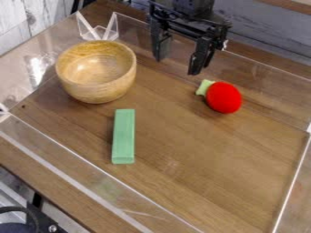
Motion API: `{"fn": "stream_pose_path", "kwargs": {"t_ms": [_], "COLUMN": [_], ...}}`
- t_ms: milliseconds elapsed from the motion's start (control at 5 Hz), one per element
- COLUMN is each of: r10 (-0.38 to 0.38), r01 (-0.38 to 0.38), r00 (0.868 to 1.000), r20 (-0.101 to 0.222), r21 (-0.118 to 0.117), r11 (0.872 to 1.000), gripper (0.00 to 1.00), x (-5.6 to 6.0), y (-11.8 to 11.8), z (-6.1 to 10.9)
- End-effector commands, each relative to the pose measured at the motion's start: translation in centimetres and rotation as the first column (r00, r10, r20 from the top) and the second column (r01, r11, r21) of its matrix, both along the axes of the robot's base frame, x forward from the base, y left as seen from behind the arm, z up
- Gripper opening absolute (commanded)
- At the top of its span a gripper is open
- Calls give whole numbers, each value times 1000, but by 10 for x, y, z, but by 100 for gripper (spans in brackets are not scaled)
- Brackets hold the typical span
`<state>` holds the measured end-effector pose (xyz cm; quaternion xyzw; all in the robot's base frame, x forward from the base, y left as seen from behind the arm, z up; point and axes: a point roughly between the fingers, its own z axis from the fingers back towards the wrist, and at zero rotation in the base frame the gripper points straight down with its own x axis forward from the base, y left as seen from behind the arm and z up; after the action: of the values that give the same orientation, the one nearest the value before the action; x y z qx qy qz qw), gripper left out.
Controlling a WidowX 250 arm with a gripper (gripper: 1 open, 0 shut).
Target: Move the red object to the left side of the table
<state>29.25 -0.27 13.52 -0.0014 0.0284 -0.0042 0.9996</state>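
The red object (223, 97), a small round toy fruit with a green leafy tip at its left, lies on the right part of the brown wood-grain table (206, 155). My black gripper (177, 56) hangs above the table's back middle, pointing down, up and to the left of the fruit and apart from it. Its two fingers (198, 60) stand spread with nothing between them, so it is open.
A wooden bowl (96, 71) stands at the left. A flat green rectangular block (124, 136) lies in front of it near the middle. Clear plastic walls (49, 159) edge the table. A clear folded piece (97, 25) sits at the back left.
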Motion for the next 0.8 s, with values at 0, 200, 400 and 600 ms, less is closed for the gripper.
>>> {"fn": "stream_pose_path", "kwargs": {"t_ms": [0, 200, 400, 600], "r10": [15, 43, 96, 107], "r01": [-15, -43, -97, -107], "r00": [1000, 999, 995, 994], "r20": [-18, -23, -9, 8], "r21": [-9, -22, -27, -32], "r11": [1000, 999, 995, 994], "gripper": [100, 100, 100, 100], "x": [1, 9, 18, 28], "y": [-7, -24, -43, -61], "z": [-11, -24, -33, -40]}}
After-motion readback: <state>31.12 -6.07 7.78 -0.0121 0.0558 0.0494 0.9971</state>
